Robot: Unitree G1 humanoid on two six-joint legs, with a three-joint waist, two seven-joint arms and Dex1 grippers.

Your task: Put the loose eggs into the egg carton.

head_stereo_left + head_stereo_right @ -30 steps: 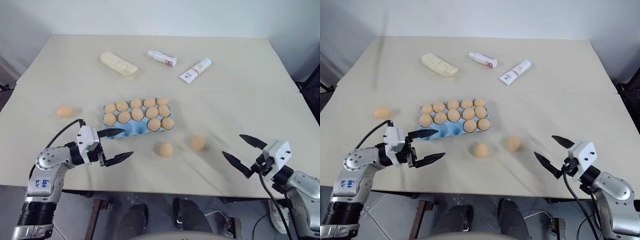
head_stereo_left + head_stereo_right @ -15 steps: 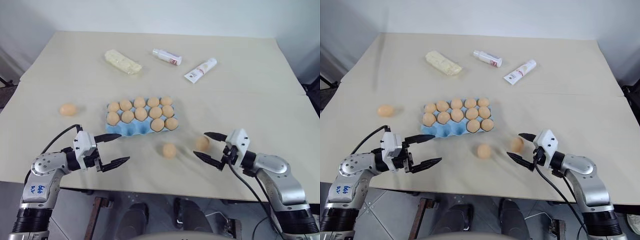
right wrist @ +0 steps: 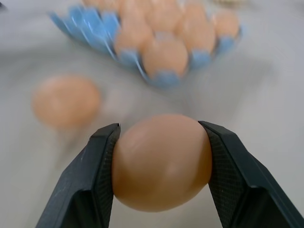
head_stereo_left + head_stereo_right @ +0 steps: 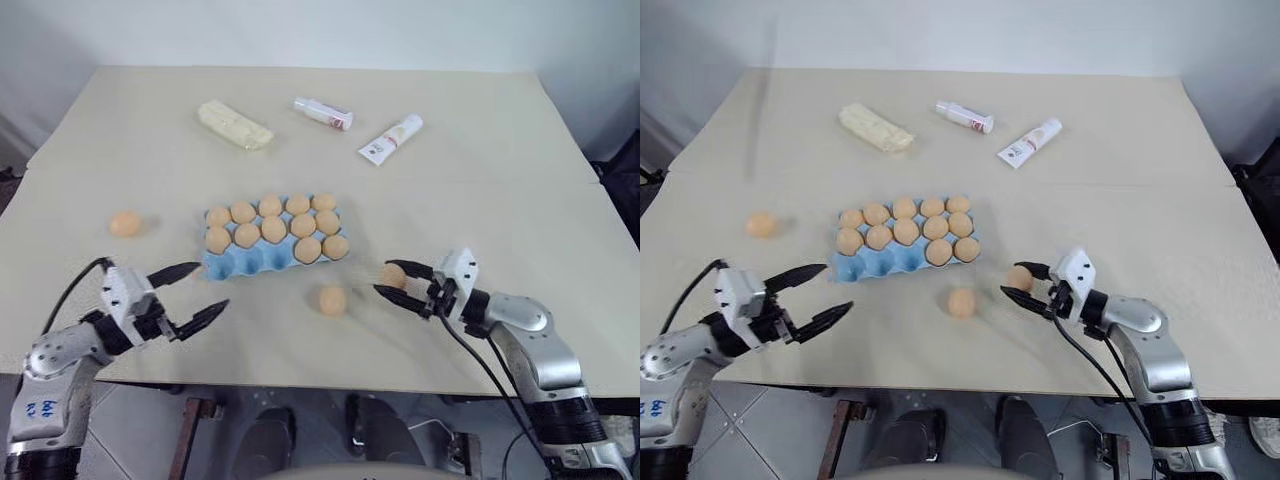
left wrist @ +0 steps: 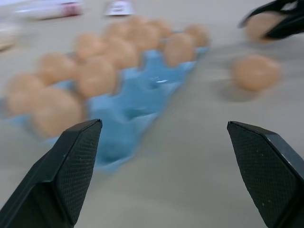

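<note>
Right pincer [image 4: 398,282] clamped on one loose egg [image 3: 161,160], both fingers touching it, egg a little above the desk [image 4: 480,180]. Grasp step. Next: carry to the egg carton [image 4: 250,263] ahead-left of it, empty front cups. Second egg [image 4: 332,299] just beside. Left pincer [image 4: 188,293] wide open, empty; third egg [image 4: 125,223] beyond it.

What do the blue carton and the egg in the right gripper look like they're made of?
The egg carton looks like moulded plastic or pulp, light blue. A faint sheen in its empty cups in the left wrist view hints at plastic, but that's uncertain. The egg between the right gripper's fingers has a smooth, matte tan surface with no speckle or seam. It could be real shell or a plastic dummy.
</note>
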